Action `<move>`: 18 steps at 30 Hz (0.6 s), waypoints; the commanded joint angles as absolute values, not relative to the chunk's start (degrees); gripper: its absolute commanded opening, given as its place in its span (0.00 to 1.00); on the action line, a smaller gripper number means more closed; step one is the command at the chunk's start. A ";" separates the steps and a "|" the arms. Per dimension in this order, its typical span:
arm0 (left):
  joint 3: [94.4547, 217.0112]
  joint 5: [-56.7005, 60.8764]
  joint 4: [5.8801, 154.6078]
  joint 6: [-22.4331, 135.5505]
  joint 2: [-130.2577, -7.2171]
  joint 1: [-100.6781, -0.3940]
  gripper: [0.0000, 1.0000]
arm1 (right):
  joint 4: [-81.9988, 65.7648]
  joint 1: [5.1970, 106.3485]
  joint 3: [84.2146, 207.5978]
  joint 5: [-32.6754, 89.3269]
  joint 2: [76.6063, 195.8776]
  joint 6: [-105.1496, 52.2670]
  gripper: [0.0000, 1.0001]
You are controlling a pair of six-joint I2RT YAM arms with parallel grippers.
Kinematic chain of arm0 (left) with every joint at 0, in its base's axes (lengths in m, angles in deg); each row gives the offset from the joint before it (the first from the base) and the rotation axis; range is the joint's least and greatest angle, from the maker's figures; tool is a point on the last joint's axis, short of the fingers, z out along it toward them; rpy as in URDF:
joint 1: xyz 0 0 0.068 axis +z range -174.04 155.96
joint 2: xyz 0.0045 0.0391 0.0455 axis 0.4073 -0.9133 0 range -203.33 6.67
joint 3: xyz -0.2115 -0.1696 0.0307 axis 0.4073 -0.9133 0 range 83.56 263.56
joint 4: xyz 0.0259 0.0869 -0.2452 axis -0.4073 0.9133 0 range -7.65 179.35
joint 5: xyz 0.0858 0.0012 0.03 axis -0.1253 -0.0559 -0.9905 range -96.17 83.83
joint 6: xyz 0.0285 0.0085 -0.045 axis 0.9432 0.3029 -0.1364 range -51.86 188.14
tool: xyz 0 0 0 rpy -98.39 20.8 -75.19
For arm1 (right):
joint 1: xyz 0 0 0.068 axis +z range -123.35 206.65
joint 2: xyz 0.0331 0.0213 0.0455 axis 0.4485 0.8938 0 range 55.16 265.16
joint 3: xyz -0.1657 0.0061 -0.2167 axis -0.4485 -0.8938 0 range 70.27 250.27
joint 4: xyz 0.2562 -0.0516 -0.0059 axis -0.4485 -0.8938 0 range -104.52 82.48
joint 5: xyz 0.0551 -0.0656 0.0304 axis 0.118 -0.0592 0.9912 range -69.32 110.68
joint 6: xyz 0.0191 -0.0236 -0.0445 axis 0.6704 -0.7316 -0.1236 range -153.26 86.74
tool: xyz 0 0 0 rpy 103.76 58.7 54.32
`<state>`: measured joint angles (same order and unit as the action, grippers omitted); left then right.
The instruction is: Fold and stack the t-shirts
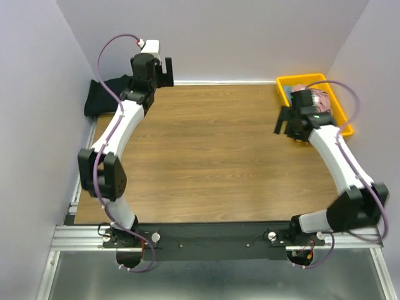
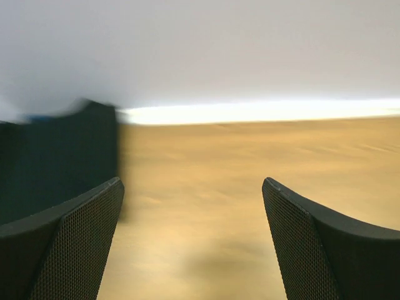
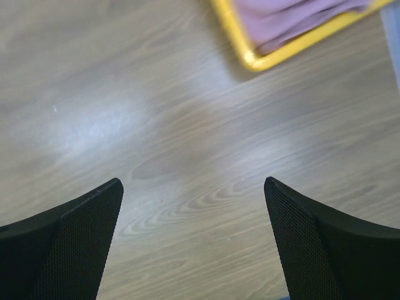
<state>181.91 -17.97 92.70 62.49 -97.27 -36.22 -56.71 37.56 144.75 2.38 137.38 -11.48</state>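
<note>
Black t-shirt (image 1: 103, 97): soft, folded, lying at far-left tabletop (image 1: 212, 156) corner.
Pink t-shirt (image 1: 320, 98): bunched inside yellow bin (image 1: 300, 79), far-right corner.
Left gripper (image 2: 192, 181), right gripper (image 3: 194, 181): spread wide, empty.

Top view: bright, even, sharp; soft shadows on the worktop (image 1: 212, 156).
Left wrist view: heavy motion blur; black shirt (image 2: 56, 162) smeared; white glare band at the wall's foot.
Right wrist view: slight blur; pale sheen on the wood; yellow bin (image 3: 234, 34) soft-edged.
Left claw (image 2: 190, 181), right claw (image 3: 193, 180): dark, mesh crisp.
</note>
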 commanded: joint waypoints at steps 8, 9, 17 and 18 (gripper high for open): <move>147.32 -17.14 94.39 46.78 -49.84 -38.01 0.98 | -56.04 36.48 142.25 -4.01 103.43 -9.35 1.00; 145.54 -18.12 94.91 47.65 -46.02 -38.01 0.98 | -56.12 36.66 142.17 -4.36 101.41 -9.52 1.00; 132.36 -25.94 99.39 51.53 -12.54 -38.01 0.99 | -51.40 37.89 138.04 -9.20 78.41 -12.94 1.00; 131.65 -27.43 99.75 51.18 -10.40 -38.01 0.99 | -50.42 37.81 137.08 -9.02 76.45 -14.00 1.00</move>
<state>136.10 -21.20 94.93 50.14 -15.90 -37.77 -54.31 37.48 139.42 -5.49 83.83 -11.19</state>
